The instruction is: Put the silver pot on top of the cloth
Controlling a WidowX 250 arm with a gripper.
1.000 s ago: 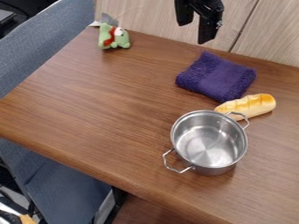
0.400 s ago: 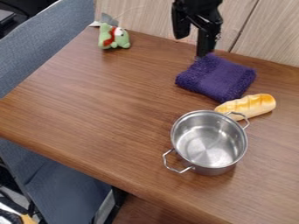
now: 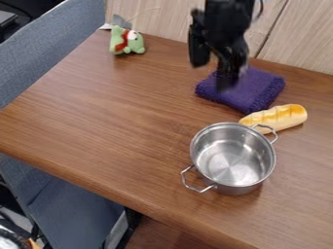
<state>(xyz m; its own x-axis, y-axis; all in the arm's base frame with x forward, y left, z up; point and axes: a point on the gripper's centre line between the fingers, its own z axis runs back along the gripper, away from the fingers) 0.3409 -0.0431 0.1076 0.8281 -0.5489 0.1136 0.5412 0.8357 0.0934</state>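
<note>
Pot (image 3: 232,160) is on the table (image 3: 117,116), upright, off the cloth (image 3: 260,87), nr the near edge. It's silver metal, round, open-topped w/ a thin rolled rim; inside is shiny, w/ pale streaky reflections on the btm. 2 bent-wire loop handles, on opp. sides; one reaches the bread (image 3: 276,117), can't tell if touching. Gripper (image 3: 212,70) hangs over the cloth's far side, fingers spread apart, nothing btwn them. Cloth is purple, folded, beyond the bread.

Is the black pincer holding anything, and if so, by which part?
Nothing is held: the pincer hangs open, its fingers apart, and the silver pot stands on the table.
</note>
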